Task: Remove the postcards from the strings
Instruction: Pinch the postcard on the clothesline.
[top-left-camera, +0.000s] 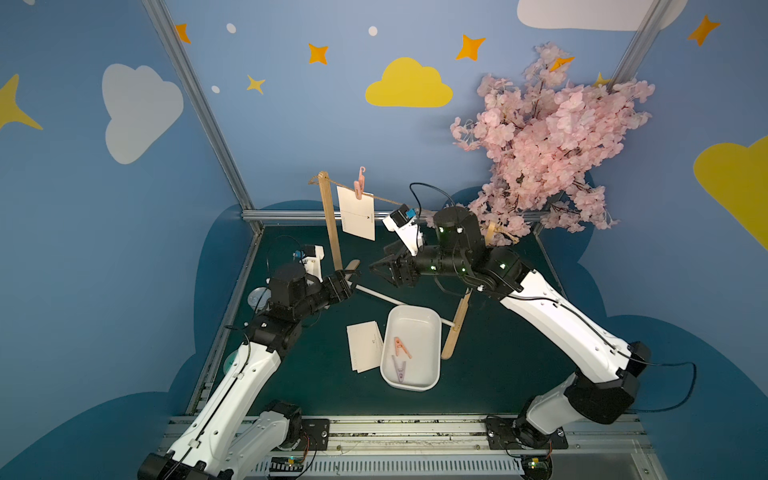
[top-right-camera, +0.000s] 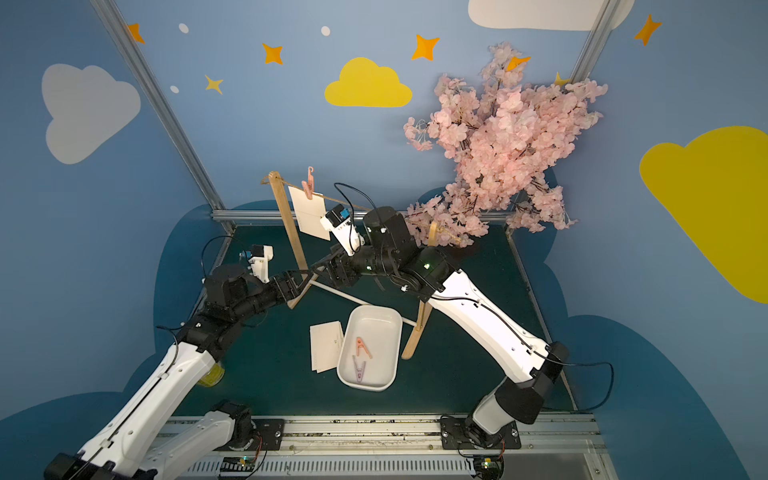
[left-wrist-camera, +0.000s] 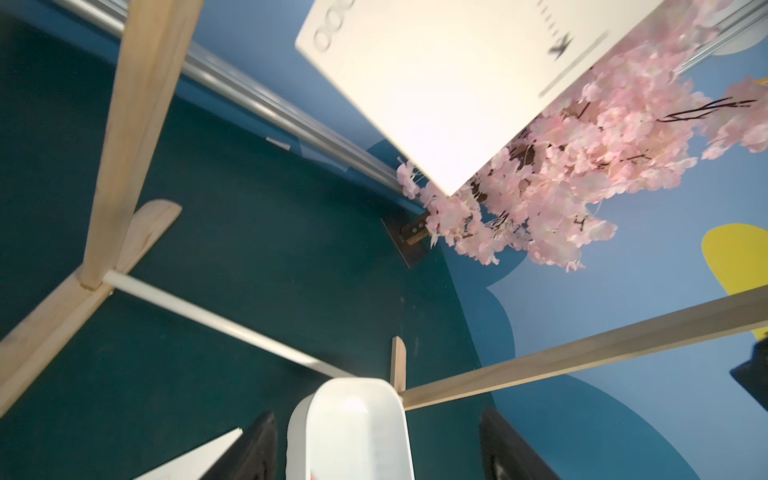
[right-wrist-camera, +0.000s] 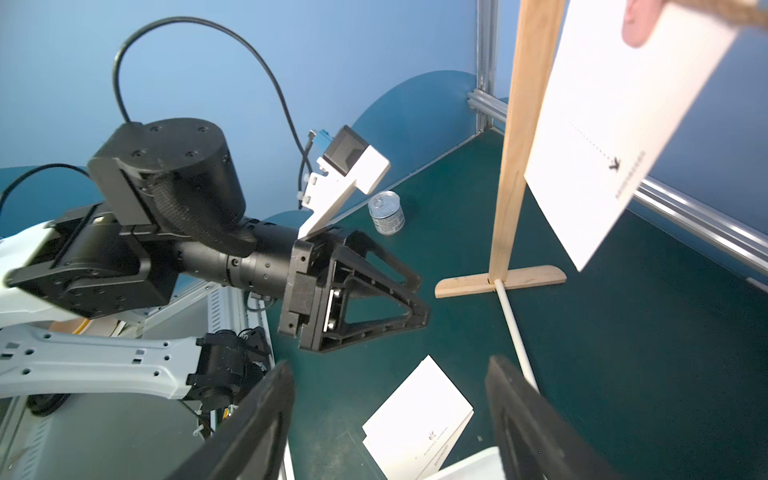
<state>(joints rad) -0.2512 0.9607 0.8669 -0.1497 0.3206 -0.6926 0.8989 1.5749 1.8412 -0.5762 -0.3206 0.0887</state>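
Observation:
One white postcard (top-left-camera: 357, 214) (top-right-camera: 309, 216) hangs from the brown string (top-left-camera: 386, 200) under a pink clothespin (top-left-camera: 360, 185). It also fills the left wrist view as postcard (left-wrist-camera: 436, 83) and shows in the right wrist view as postcard (right-wrist-camera: 623, 124). Two more postcards (top-left-camera: 365, 346) (right-wrist-camera: 419, 424) lie stacked on the green table beside the tray. My left gripper (top-left-camera: 352, 277) (left-wrist-camera: 378, 453) is open and empty, low by the left post's foot. Facing it, below the hanging card, my right gripper (top-left-camera: 376, 266) (right-wrist-camera: 390, 419) is open and empty too.
A white tray (top-left-camera: 432, 328) (left-wrist-camera: 353, 428) holds an orange clothespin (top-left-camera: 402, 347) and a purple one (top-left-camera: 399, 369). Wooden posts (top-left-camera: 330, 224) (top-left-camera: 457, 328) are joined by a white rod (top-left-camera: 382, 297). Pink blossom branches (top-left-camera: 548, 137) fill the back right. A small can (right-wrist-camera: 386, 212) stands at the left edge.

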